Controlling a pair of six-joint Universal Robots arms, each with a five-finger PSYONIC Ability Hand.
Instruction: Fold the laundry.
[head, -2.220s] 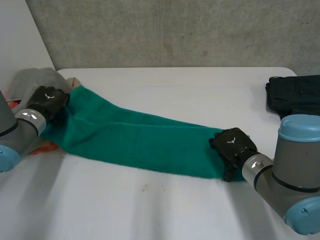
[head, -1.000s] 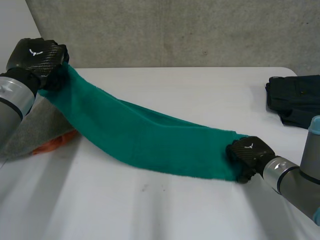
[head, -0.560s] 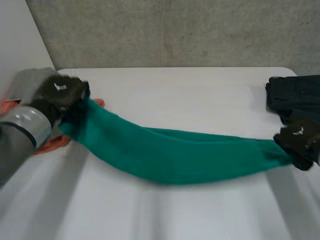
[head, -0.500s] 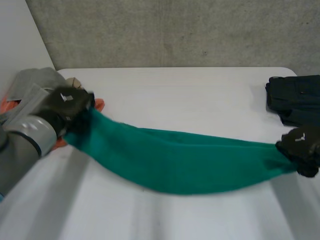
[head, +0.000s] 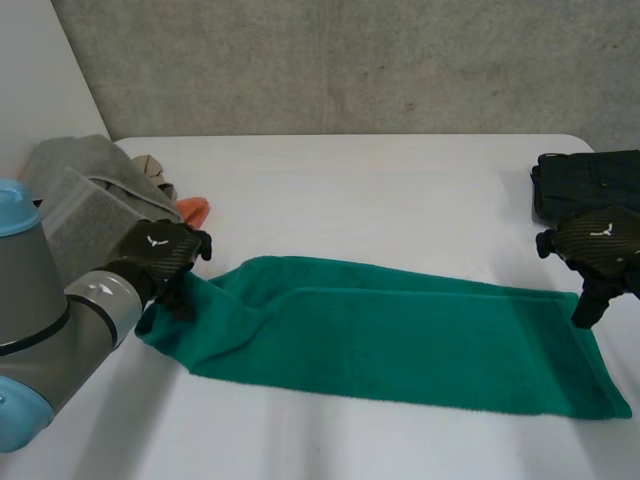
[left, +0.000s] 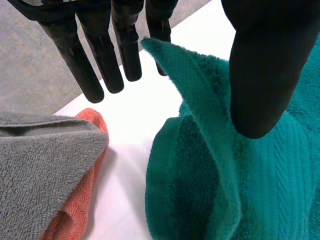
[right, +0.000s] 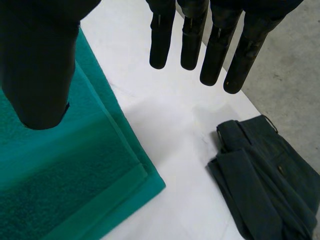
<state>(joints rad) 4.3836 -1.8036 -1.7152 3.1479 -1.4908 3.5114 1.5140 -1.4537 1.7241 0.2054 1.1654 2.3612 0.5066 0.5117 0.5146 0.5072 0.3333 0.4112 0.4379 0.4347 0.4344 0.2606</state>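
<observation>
**Towel across table front**

Towel (head: 400, 335) runs L-to-R along front of table (head: 380, 190). L hand (head: 160, 255) at its L end, R hand (head: 600, 240) over its R end. Pile (head: 80, 200) far L behind L hand, small cloth (head: 193, 211) under pile's edge. Trousers (head: 585, 180) far R, behind R hand.

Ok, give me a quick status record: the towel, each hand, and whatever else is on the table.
towel: green towel lying lengthwise on the white table, doubled into two layers, its left corner rumpled and standing up
left hand: left hand open at the towel's left end, fingers straight, the raised corner between thumb and fingers
right hand: right hand open above the towel's right end, holding nothing
other laundry: grey towel over an orange cloth beside the left arm; dark garment beyond the right hand
</observation>
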